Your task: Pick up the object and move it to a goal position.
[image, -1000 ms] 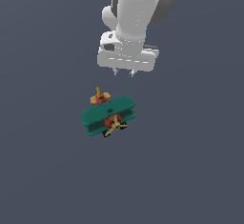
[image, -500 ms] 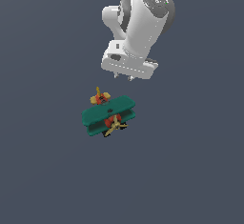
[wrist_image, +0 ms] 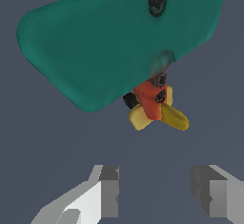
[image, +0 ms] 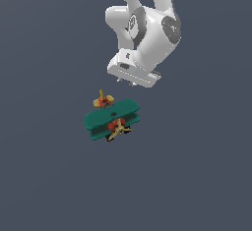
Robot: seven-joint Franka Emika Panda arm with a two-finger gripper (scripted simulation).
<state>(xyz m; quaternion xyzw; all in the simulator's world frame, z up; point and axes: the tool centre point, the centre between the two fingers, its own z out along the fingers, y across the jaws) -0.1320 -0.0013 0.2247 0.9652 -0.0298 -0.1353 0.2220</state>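
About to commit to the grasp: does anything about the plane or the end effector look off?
Nothing stands out. The plane sits level on the floor, wings, propeller and tail intact. The end effector is open and empty, clear of the plane.

Wrist view: toy biplane [wrist_image: 119, 46] cropped at the frame edge, nose out of sight. Exterior view: gripper [image: 129, 82] fingertips mostly hidden beneath the white hand housing [image: 134, 70].
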